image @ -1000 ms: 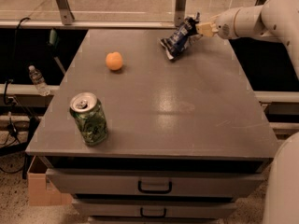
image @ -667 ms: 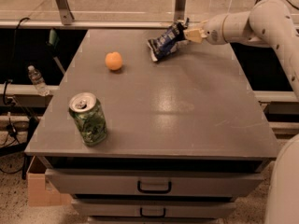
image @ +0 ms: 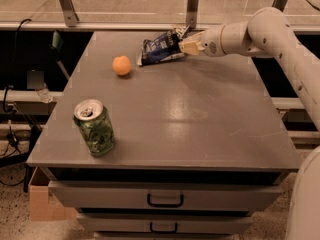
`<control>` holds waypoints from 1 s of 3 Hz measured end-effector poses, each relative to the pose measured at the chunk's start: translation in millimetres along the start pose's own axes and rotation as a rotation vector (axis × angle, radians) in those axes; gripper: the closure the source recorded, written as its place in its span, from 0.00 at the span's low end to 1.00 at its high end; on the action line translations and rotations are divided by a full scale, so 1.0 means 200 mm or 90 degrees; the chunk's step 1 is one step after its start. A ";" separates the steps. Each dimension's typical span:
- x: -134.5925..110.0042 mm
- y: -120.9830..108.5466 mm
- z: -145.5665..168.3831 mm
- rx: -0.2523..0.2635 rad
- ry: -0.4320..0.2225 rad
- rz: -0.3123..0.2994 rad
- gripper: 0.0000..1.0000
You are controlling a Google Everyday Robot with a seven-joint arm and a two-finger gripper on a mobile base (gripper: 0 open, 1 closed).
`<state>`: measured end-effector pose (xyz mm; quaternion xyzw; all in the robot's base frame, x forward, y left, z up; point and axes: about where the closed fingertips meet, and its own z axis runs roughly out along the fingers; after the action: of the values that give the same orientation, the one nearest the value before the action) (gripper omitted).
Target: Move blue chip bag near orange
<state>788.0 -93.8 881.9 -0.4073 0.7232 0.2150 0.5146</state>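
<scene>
I have the claw [image: 181, 44] clamped on one end of the crinkly dark navy foil chip bag [image: 159, 49]. Just beyond the bag from the claw, a small round orange fruit [image: 121, 65] sits on the grey worktop [image: 200, 119].

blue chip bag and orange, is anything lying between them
Nothing: the camera view shows only bare table between the blue chip bag and the orange. The tool grips the bag's end away from the orange.

Dim amber light, glare on table [image: 200, 129]; gripper [image: 184, 45] clamps blue chip bag [image: 159, 49] at back.
</scene>
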 end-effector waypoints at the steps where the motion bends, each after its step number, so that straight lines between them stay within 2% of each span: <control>1: 0.05 0.06 0.01 -0.016 0.014 -0.004 1.00; 3: 0.08 0.09 0.00 -0.023 0.025 0.003 1.00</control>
<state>772.2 -89.2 865.0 -0.4192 0.7301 0.2208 0.4924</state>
